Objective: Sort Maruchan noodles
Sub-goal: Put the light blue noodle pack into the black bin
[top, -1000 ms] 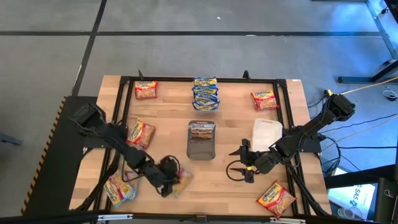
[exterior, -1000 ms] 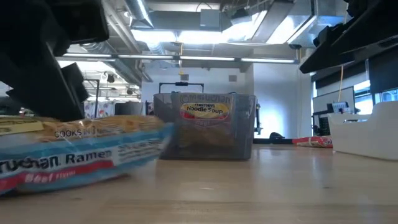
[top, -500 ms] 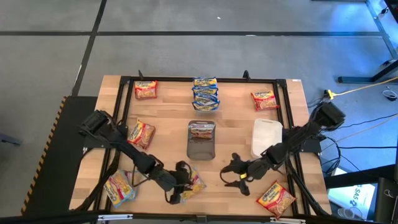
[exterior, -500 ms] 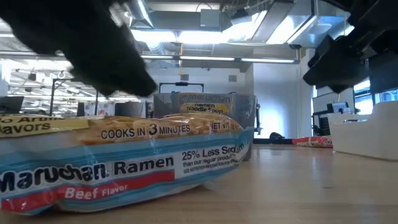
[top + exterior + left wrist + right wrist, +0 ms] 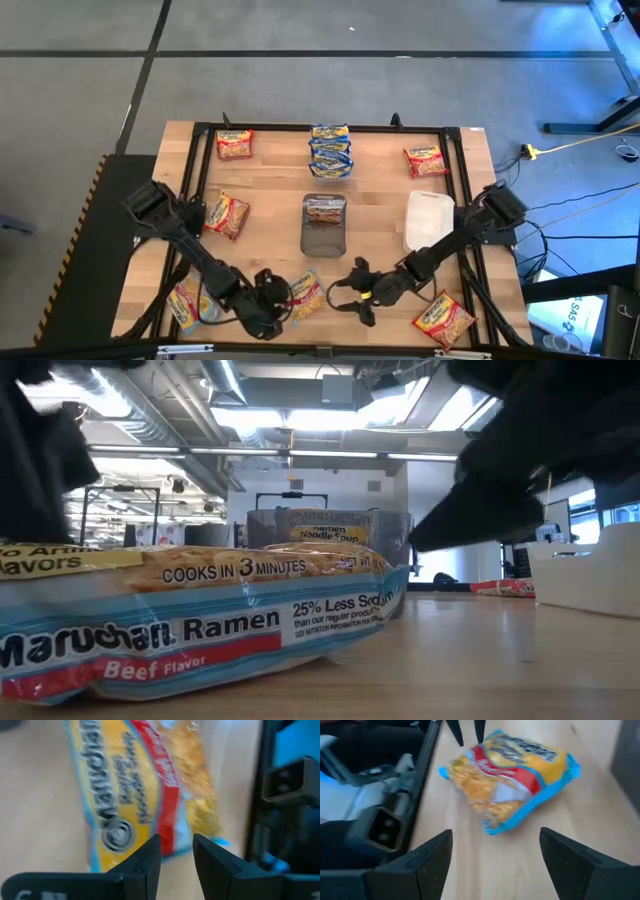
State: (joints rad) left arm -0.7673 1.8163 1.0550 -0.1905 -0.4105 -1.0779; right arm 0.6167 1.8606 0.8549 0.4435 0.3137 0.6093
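One Maruchan noodle packet (image 5: pixel 306 294), yellow with a red band and blue edges, lies flat on the table near the middle of its front edge. It fills the low view's left (image 5: pixel 200 622). My left gripper (image 5: pixel 281 301) stands just left of it. A narrow gap shows between its fingers (image 5: pixel 176 851) with nothing in it, and I cannot tell whether they touch the packet (image 5: pixel 135 795). My right gripper (image 5: pixel 346 293) stands wide open (image 5: pixel 495 865) just right of the packet (image 5: pixel 512 772), clear of it.
More packets lie at the far left (image 5: pixel 234 144), far right (image 5: pixel 425 160), left (image 5: pixel 226 213), near left (image 5: pixel 190 305) and near right (image 5: pixel 445 318); blue ones are stacked far centre (image 5: pixel 330 150). A dark see-through bin (image 5: pixel 323 228) holds one packet. A pale tub (image 5: pixel 430 220) stands right. Black rails (image 5: pixel 198 180) frame the table.
My left gripper slid the packet along the table toward the right, then drew back to the left and rose a little while the packet stayed flat. My right gripper has come down and toward the table's left and near edge, up to the packet, rolling as it went.
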